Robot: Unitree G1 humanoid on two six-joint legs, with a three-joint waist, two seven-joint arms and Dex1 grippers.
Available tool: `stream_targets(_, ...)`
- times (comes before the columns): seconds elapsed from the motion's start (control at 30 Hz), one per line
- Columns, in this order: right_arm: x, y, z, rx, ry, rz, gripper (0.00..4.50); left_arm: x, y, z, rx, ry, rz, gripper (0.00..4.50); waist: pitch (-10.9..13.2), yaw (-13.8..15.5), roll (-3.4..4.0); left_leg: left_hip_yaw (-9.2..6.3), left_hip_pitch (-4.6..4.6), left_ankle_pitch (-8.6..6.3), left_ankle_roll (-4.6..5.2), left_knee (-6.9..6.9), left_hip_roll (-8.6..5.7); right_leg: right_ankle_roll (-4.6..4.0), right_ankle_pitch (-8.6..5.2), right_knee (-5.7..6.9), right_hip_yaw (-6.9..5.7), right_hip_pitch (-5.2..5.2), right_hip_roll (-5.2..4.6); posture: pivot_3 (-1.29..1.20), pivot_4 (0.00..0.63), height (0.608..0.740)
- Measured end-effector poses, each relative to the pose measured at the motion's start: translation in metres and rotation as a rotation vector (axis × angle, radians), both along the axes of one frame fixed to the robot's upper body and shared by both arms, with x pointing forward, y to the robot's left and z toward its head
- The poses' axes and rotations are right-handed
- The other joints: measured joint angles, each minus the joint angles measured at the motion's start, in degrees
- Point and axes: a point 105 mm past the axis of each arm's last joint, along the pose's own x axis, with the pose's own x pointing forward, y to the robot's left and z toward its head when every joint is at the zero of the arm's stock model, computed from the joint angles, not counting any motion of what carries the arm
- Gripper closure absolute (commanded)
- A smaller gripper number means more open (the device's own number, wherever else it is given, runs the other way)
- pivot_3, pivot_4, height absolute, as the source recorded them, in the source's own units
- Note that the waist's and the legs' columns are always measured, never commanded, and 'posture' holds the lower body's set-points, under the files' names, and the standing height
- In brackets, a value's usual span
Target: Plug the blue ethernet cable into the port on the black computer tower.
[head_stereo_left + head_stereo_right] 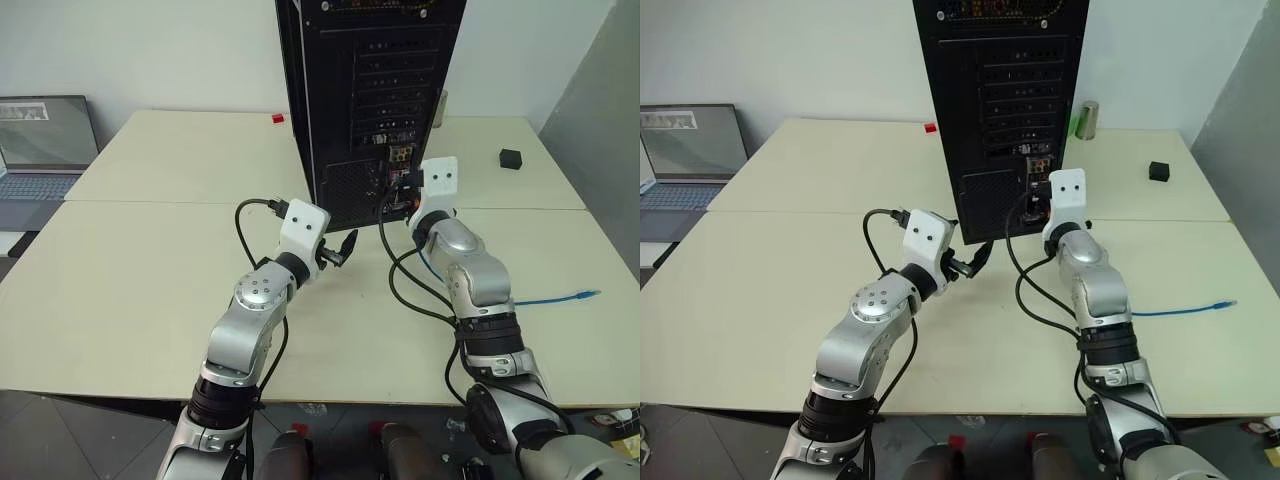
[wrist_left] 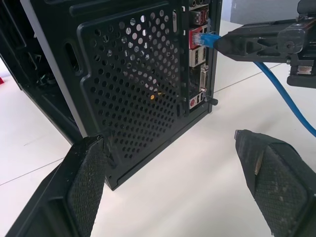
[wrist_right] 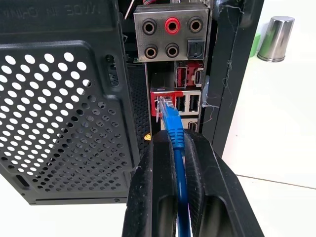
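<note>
Insertion step: my right hand (image 3: 178, 148) pinches the thin bright-blue ethernet cable (image 3: 173, 123), plug at the tall black metal computer tower's (image 3: 64, 98) port. Left hand (image 2: 173, 187) idles spread at seven o'clock. Next I'd push straight in.

Black computer tower (image 1: 370, 95) stands mid-table, blocking straight ahead. Right gripper (image 3: 171, 129), pinching the blue ethernet cable (image 3: 174, 126), crowds the socket panel (image 3: 178, 89). Left gripper (image 1: 343, 247) hangs wide by the vent grille (image 2: 136, 84). Bare table (image 1: 150, 260) on the left; steel cup (image 1: 1088, 119) behind tower.

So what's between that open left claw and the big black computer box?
Only bare table. In the left wrist view, nothing lies between the left gripper and the black computer tower.
</note>
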Motion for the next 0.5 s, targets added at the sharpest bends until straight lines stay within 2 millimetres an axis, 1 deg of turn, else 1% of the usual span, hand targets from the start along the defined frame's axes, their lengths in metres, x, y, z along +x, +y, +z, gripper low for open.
stream_targets(0.27,0.001,0.013,0.004,0.014,0.03,0.006,4.5,0.0,-0.002,-0.002,0.004,0.017,-0.004,0.32,0.0,-0.5,0.02,0.02,0.0,0.0,0.0,-0.02,0.02,0.0,0.0,0.01,0.01,-0.05,0.0,0.0,0.15,0.74)
stream_targets(0.5,0.005,0.015,0.006,0.042,0.058,0.013,4.5,-0.001,-0.006,-0.003,0.013,0.024,-0.017,0.32,0.0,-1.1,0.03,0.02,0.01,0.0,0.0,-0.02,0.03,0.0,0.0,0.02,0.02,-0.06,0.01,0.0,0.15,0.74)
